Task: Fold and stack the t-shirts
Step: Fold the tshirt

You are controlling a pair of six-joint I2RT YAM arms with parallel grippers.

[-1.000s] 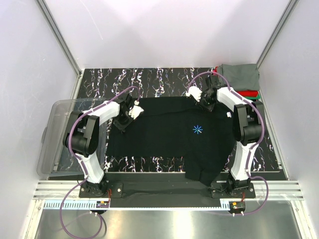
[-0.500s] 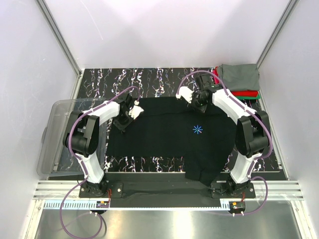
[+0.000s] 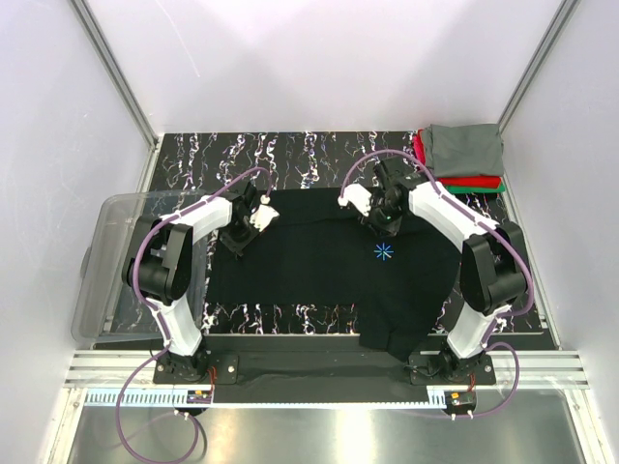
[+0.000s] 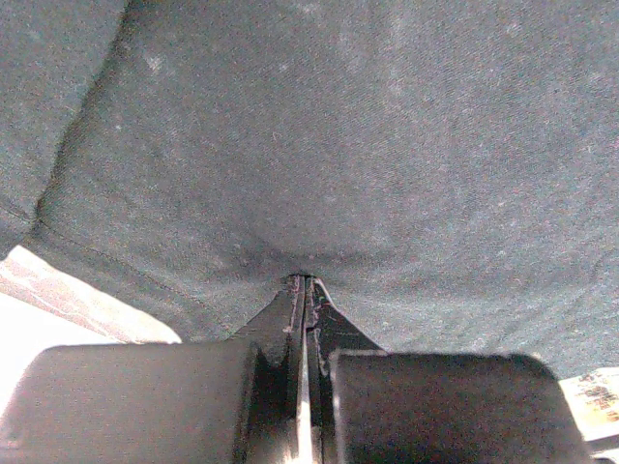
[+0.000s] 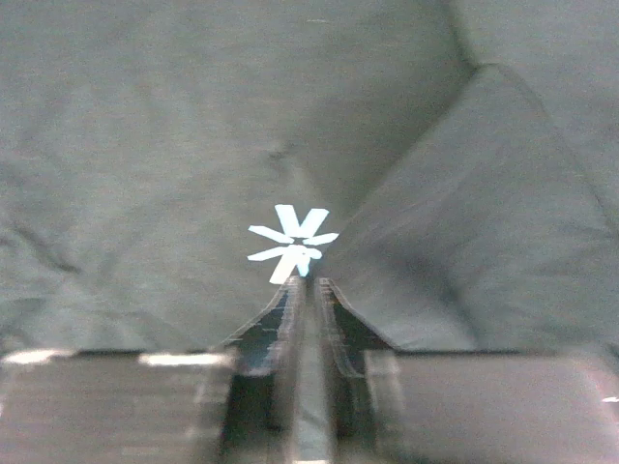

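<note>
Black cloth fills both wrist views: the black t-shirt [image 3: 319, 256] lies spread on the marbled table [image 3: 309, 155], one part reaching the near edge. Farthest left, outside the left gripper [image 3: 237, 240], sits the clear plastic bin [image 3: 106, 261]. That claw's jaws are pressed together on a pinch of the shirt near its far left corner, and the fabric puckers right at the tips. The right gripper [image 3: 385, 230] hovers low over the chest. Its wrist view is blurred and shows only a thin slit between the fingers, so I cannot tell whether it is free or holds a pleat. Beyond it and to its right, well apart, rests the stack of folded t-shirts [image 3: 466, 155], grey over red over green.

To fold well, I judge the right claw should take the far edge level with the left claw's pinch. Both should then lift together and carry the edge evenly, keeping the cloth taut so the crease runs straight.

No writing is readable. Just ahead of the right fingertips is a small blue asterisk-shaped logo [image 3: 384, 252].
</note>
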